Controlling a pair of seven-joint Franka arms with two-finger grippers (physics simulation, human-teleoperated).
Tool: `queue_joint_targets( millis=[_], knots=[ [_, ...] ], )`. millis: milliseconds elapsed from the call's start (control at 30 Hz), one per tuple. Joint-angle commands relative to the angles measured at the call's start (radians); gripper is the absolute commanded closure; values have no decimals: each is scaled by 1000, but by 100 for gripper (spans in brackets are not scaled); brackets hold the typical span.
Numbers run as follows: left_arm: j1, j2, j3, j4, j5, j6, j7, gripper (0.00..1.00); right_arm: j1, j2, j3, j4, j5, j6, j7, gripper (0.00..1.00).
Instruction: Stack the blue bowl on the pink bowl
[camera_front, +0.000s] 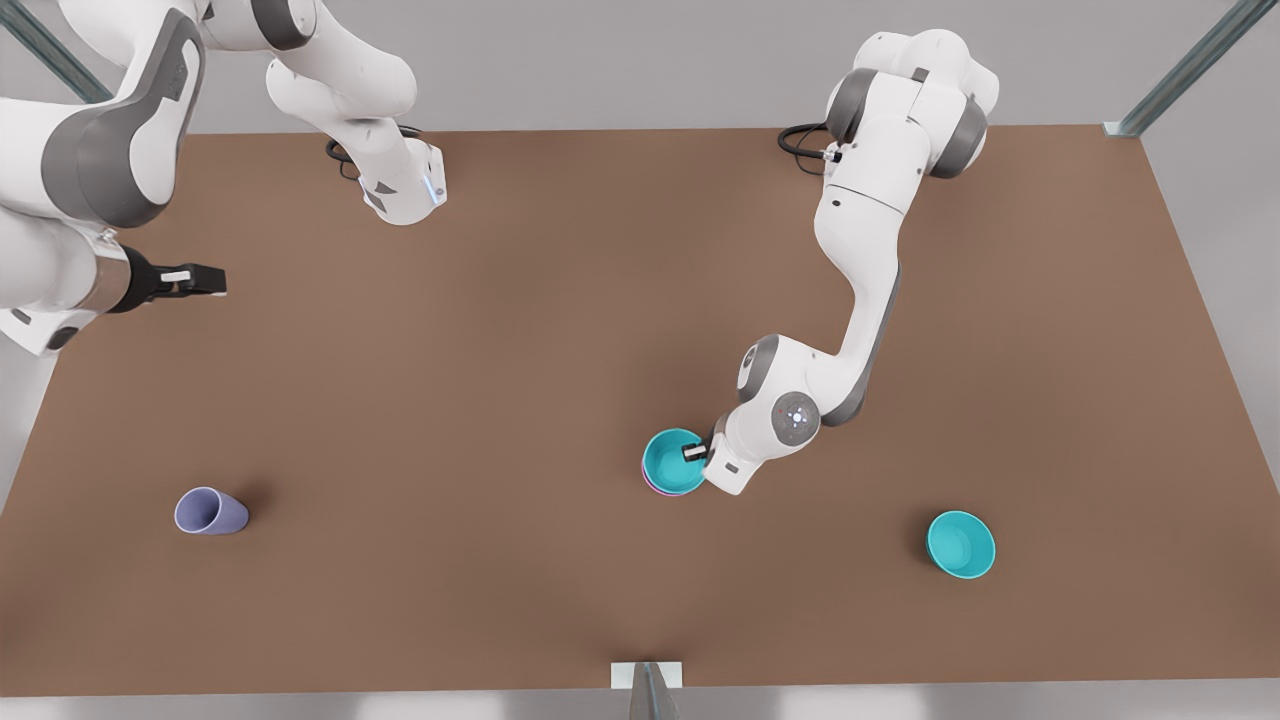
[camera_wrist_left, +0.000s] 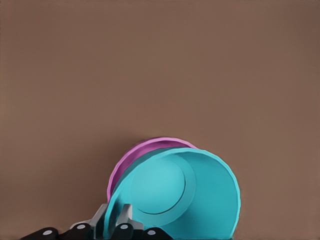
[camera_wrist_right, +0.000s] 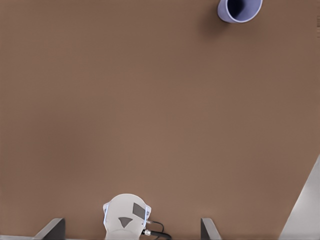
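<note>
Blue bowl (camera_front: 672, 460) sits in pink bowl (camera_wrist_left: 131, 159); left gripper (camera_front: 695, 452) grasps its rim, release pending; right gripper (camera_front: 205, 281) idle, well away, grip state unclear.

You see only a thin magenta sliver of the pink bowl (camera_front: 648, 484) in the front view, since the blue bowl (camera_front: 672, 460) sits in it and covers the rest. In the left wrist view the blue bowl (camera_wrist_left: 185, 195) hides most of the pink bowl (camera_wrist_left: 131, 160), and the picture's edge cuts off the blue bowl and the left gripper (camera_wrist_left: 113, 220). In the front view the left gripper (camera_front: 697, 452) is mostly hidden under its wrist. The right gripper (camera_front: 190, 281) looks too small there to tell how its fingers stand.
</note>
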Motion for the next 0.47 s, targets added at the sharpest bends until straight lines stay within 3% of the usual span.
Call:
queue_joint_targets(
  millis=[0, 67, 100, 167, 200, 267, 300, 333, 367, 433],
  knots=[
    [0, -1, 0, 0, 3, 8, -87, 0, 1, -2, -1, 0, 0, -4, -4, 0],
    [0, -13, 2, -9, 12, -21, -87, 0, 1, -2, -1, 0, 0, -5, -4, 0],
    [-6, -68, 45, -93, 103, -96, -83, 0, 1, 0, -1, 1, 0, -4, -4, 0],
    [-5, -333, 258, -139, 245, -563, 272, 0, 2, -2, -1, 1, 0, -2, -4, 0],
    [-3, -441, 276, -92, 362, -731, 400, 0, 2, -2, -1, 3, 0, -2, -4, 0],
    [0, -458, 304, 154, 397, -1031, 499, 0, 2, -2, -1, 4, 0, 0, -4, 0],
    [112, -496, 218, 186, 385, -1045, 488, 0, 2, -2, -1, 4, 0, 1, -4, 0],
    [348, -590, -53, 86, 416, -948, 460, 0, 2, -3, -1, 4, 0, 3, -4, 0],
    [354, -637, -57, 16, 427, -879, 463, 0, 2, -5, -1, 4, 0, 3, -4, 0],
    [354, -634, -55, 16, 414, -880, 468, 0, 2, -7, -1, 3, 0, 3, -4, 0]
  ],
)
